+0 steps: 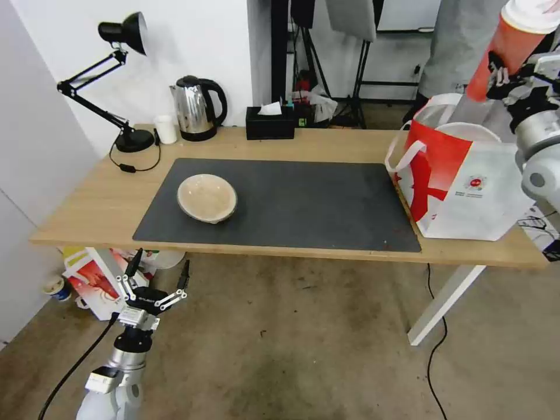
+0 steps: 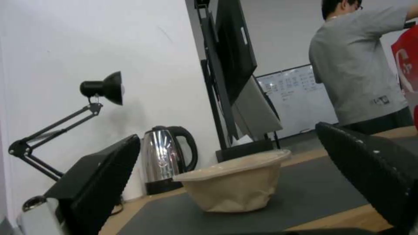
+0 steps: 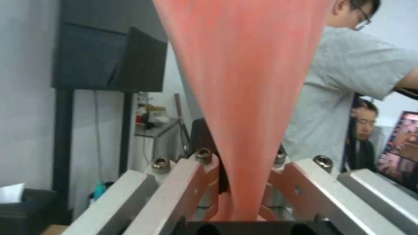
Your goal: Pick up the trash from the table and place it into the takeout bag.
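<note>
A: What do the right gripper's jaws hold?
B: The red drink cup, clamped near its narrow end between two metal links.
A: Behind it?
B: A dark monitor on a stand.

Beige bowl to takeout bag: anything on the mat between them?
Nothing. In the head view, bare dark mat runs from the beige bowl to the takeout bag.

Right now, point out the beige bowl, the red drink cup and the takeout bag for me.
beige bowl [image 1: 207, 198]: head view, its inner hollow.
red drink cup [image 1: 496, 52]: head view, its red side wall.
takeout bag [image 1: 484, 192]: head view, its white front panel beside the logo.
</note>
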{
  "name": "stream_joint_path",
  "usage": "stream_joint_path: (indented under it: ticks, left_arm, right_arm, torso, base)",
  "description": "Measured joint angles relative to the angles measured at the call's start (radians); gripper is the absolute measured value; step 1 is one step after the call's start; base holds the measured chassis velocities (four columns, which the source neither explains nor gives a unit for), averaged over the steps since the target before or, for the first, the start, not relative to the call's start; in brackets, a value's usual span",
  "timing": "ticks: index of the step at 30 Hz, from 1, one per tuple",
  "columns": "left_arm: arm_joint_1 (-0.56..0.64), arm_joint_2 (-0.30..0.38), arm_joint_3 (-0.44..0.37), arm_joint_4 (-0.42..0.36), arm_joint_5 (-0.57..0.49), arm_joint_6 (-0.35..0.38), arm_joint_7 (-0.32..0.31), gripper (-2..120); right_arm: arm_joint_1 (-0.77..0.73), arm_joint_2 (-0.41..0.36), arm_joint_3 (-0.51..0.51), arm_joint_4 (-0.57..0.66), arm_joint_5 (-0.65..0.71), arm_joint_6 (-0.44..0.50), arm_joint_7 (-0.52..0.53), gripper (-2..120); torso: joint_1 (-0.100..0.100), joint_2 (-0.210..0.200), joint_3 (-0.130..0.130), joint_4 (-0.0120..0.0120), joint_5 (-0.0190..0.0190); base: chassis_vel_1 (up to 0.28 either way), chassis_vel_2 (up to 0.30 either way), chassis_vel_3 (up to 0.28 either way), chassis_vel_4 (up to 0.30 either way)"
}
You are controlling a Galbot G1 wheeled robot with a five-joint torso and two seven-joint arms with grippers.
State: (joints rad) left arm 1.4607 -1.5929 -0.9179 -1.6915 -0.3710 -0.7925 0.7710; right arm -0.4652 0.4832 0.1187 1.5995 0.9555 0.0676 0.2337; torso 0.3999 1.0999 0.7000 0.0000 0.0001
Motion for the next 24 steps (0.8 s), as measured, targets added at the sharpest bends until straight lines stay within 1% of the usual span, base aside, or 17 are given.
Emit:
stream_joint_path:
  ticks: [5, 8, 9, 10, 12, 13, 14, 18, 19, 21, 22, 24]
  left_arm:
    - [-0.001, 0.000, 0.000, 0.003, 0.003, 0.000, 0.000, 100]
    - [-0.002, 0.000, 0.000, 0.005, 0.005, 0.000, 0.000, 100]
    - [-0.002, 0.000, 0.000, 0.005, 0.005, 0.000, 0.000, 100]
    - [-0.003, 0.000, 0.000, 0.005, 0.005, 0.000, 0.000, 100]
    - [-0.004, 0.000, 0.000, 0.005, 0.005, 0.000, 0.000, 100]
    - [-0.005, 0.000, -0.001, 0.005, 0.006, 0.001, 0.000, 100]
    - [-0.005, 0.000, -0.001, 0.005, 0.006, 0.001, 0.000, 100]
    - [-0.007, 0.000, -0.001, 0.009, 0.006, 0.002, 0.000, 100]
    - [-0.007, 0.000, -0.001, 0.009, 0.006, 0.002, 0.000, 100]
    - [-0.007, 0.000, -0.001, 0.009, 0.007, 0.003, 0.000, 100]
    - [-0.007, 0.000, -0.001, 0.009, 0.007, 0.003, 0.000, 100]
    - [-0.007, 0.000, -0.001, 0.009, 0.007, 0.003, 0.000, 100]
  right_arm:
    - [0.011, 0.004, -0.006, -0.018, -0.016, -0.009, 0.021, 3]
    - [0.009, 0.005, -0.007, -0.012, -0.021, -0.029, 0.031, 14]
    - [0.009, 0.005, -0.007, -0.012, -0.021, -0.029, 0.031, 14]
    - [0.009, 0.009, -0.010, -0.011, -0.025, -0.034, 0.034, 21]
    - [0.010, 0.012, -0.016, -0.011, -0.029, -0.039, 0.037, 28]
    - [0.013, 0.013, -0.020, -0.011, -0.029, -0.041, 0.041, 34]
    - [0.013, 0.013, -0.020, -0.011, -0.029, -0.041, 0.041, 34]
    - [0.018, 0.017, -0.028, -0.004, -0.029, -0.049, 0.051, 52]
    - [0.018, 0.017, -0.028, -0.004, -0.029, -0.049, 0.051, 52]
    - [0.018, 0.018, -0.030, 0.000, -0.027, -0.057, 0.054, 63]
    - [0.018, 0.018, -0.030, 0.000, -0.027, -0.057, 0.054, 63]
    - [0.016, 0.018, -0.031, 0.007, -0.024, -0.066, 0.058, 71]
  torso:
    - [0.000, 0.000, 0.000, -0.0001, -0.0001]
    - [0.000, 0.000, 0.000, -0.0001, -0.0002]
    - [0.000, 0.000, 0.000, -0.0001, -0.0002]
    - [0.000, 0.000, 0.000, -0.0001, -0.0003]
    - [0.000, 0.000, 0.000, 0.0001, -0.0001]
    - [0.000, 0.000, 0.000, 0.0000, -0.0002]
    - [0.000, 0.000, 0.000, 0.0000, -0.0002]
    - [0.000, 0.000, 0.000, 0.0000, -0.0002]
    - [0.000, 0.000, 0.000, 0.0000, -0.0002]
    - [0.000, 0.000, 0.000, 0.0000, -0.0002]
    - [0.000, 0.000, 0.000, 0.0000, -0.0002]
    - [0.000, 0.000, 0.000, 0.0000, -0.0002]
  base:
    - [0.000, 0.000, 0.000, 0.000]
    - [0.000, 0.000, 0.000, 0.000]
    - [0.000, 0.000, 0.000, 0.000]
    - [0.000, 0.000, 0.000, 0.000]
    - [0.000, 0.000, 0.000, 0.000]
    - [0.000, 0.000, 0.000, 0.000]
    - [0.000, 0.000, 0.000, 0.000]
    - [0.000, 0.000, 0.000, 0.000]
    - [0.000, 0.000, 0.000, 0.000]
    - [0.000, 0.000, 0.000, 0.000]
    - [0.000, 0.000, 0.000, 0.000]
    - [0.000, 0.000, 0.000, 0.000]
